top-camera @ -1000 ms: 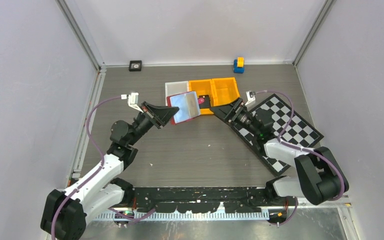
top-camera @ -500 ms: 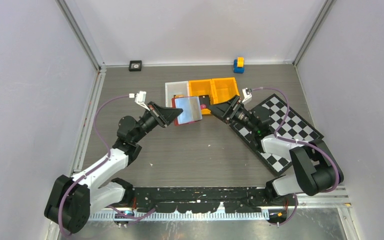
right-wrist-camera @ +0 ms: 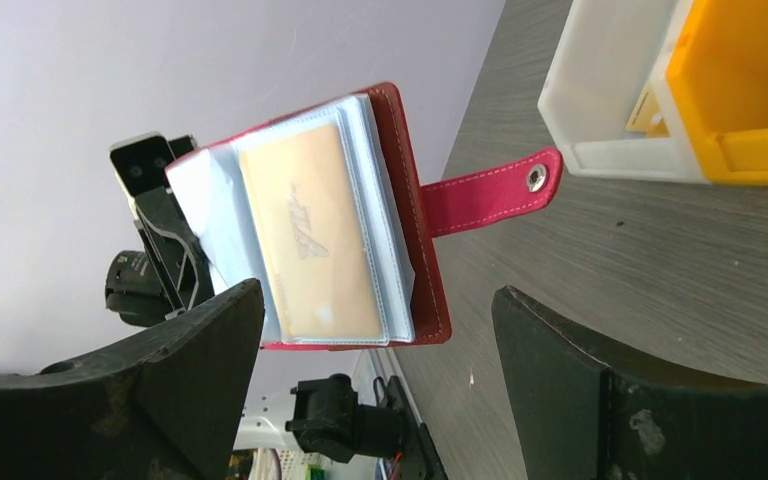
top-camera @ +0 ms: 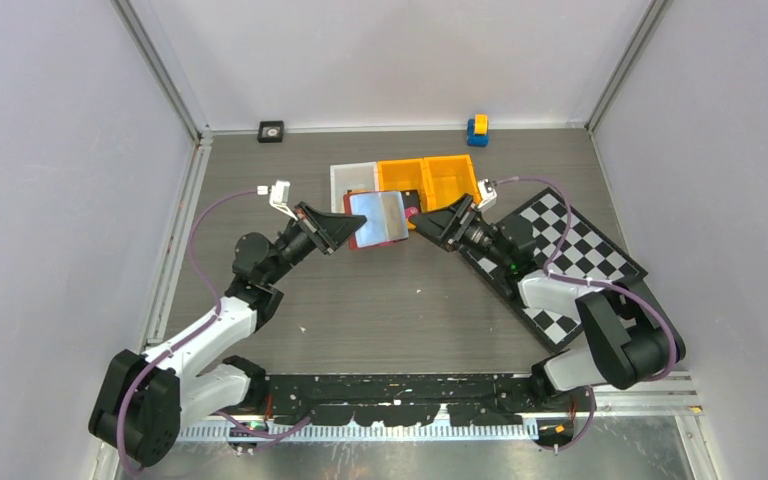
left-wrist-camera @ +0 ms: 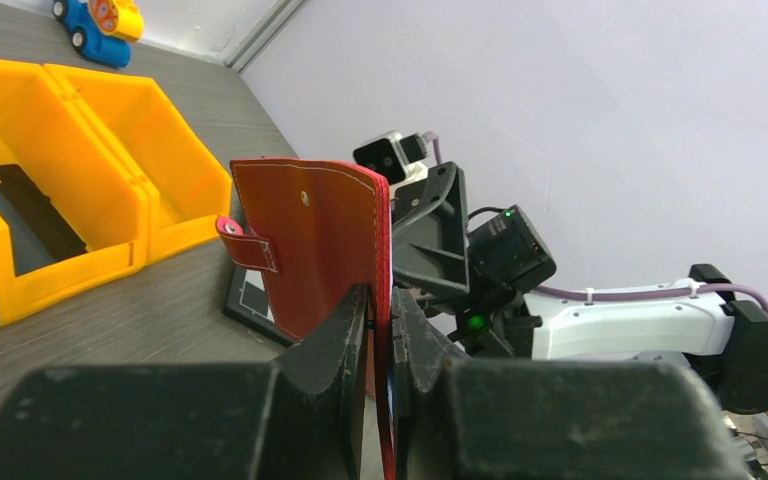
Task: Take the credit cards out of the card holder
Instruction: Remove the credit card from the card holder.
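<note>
Now left jaws pinch the red folding card holder (top-camera: 375,222) open, clear sleeves (right-wrist-camera: 205,195) and tan card (right-wrist-camera: 310,235) facing the wide right jaws, snap tab (right-wrist-camera: 490,190) pointing toward orange bins (top-camera: 450,175).

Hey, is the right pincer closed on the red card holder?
No, the right pincer is wide open, its fingers spread well apart, still short of the card holder.

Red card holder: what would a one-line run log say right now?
left gripper: shut on card holder | right gripper: open, facing it | credit card: not yet out
</note>
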`<state>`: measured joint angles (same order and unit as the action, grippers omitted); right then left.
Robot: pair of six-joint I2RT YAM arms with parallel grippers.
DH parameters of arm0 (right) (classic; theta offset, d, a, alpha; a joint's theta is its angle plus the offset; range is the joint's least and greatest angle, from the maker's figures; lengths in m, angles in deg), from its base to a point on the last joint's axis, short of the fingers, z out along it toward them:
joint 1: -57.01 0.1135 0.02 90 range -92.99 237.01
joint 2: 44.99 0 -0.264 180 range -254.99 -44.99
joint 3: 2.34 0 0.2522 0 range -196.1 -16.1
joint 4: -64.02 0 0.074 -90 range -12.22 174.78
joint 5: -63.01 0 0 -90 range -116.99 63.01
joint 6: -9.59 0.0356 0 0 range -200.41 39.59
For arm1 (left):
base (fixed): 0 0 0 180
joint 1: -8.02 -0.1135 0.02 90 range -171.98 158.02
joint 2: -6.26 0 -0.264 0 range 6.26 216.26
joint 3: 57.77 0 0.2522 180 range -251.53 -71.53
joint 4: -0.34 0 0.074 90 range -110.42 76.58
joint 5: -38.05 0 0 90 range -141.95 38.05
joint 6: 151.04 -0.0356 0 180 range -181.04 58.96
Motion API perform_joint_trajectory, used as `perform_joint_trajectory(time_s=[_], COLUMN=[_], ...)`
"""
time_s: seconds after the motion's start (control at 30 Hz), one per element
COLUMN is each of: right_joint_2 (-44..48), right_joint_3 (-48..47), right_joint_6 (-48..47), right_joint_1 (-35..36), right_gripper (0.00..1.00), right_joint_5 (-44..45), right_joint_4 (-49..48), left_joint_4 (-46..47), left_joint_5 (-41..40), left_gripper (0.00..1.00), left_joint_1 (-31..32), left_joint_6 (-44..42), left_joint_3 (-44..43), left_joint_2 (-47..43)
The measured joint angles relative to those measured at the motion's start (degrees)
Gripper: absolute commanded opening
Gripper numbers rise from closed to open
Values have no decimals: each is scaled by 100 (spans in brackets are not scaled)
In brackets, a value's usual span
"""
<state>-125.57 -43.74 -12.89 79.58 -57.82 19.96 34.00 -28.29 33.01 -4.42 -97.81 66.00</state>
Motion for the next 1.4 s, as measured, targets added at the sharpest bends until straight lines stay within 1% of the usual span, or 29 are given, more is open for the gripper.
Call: perform_joint_trajectory(time_s=[0.27,0.4,0.6,0.73,0.8,0.87,1.07,1.2,1.33,1.4], right_joint_2=[-352,-564,-715,-546,-402,-225,184,315,461,579], right_joint_3=[33,39,122,289,385,463,546,588,614,616], right_joint_6=[85,319,774,828,807,758,584,428,243,118], right_joint_1=[280,365,435,433,433,433,435,435,435,435], right_gripper=[89,87,73,62,55,50,39,29,28,15], right_joint_5=[11,-9,-131,-125,-96,-59,35,96,164,210], right_joint_4=[-256,-682,-1600,-1790,-1797,-1746,-1650,-1539,-1257,-1075], left_joint_4=[251,330,398,404,411,417,398,317,50,-74], left_joint_5=[109,186,254,254,254,249,326,514,686,745], left_gripper=[0,0,0,0,0,0,0,0,0,0], left_joint_1=[0,0,-9,-79,-116,-140,-149,-149,-149,-149], left_joint_6=[214,326,444,452,452,448,420,284,87,-31], left_joint_3=[0,0,0,0,0,0,0,-15,-122,-173], left_joint_2=[0,2,48,74,76,76,118,164,164,162])
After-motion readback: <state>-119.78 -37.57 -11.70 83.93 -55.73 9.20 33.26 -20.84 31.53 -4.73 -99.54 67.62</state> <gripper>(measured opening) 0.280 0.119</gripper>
